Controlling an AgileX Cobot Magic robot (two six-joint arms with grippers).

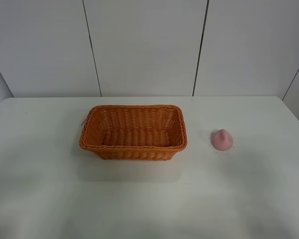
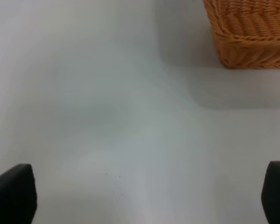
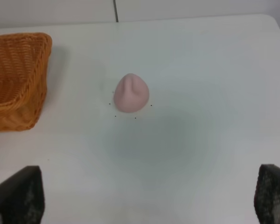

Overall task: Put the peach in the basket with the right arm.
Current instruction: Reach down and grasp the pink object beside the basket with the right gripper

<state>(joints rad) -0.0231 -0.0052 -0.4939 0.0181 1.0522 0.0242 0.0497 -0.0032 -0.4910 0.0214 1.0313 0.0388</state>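
The pale-pink peach (image 1: 223, 139) lies on the white table to the right of the orange-brown wicker basket (image 1: 133, 132), apart from it. Nothing shows inside the basket. Neither arm appears in the exterior high view. In the right wrist view the peach (image 3: 131, 93) sits ahead of my right gripper (image 3: 149, 196), whose black fingertips (image 3: 18, 196) stand far apart at the frame's lower corners; the basket's corner (image 3: 16, 79) is off to one side. My left gripper (image 2: 144, 193) is also open over bare table, with the basket's corner (image 2: 252, 32) beyond it.
The white table (image 1: 50, 189) runs wide around both objects, with its back edge meeting a white panelled wall (image 1: 144, 45). The table's right edge (image 1: 294, 112) passes not far from the peach.
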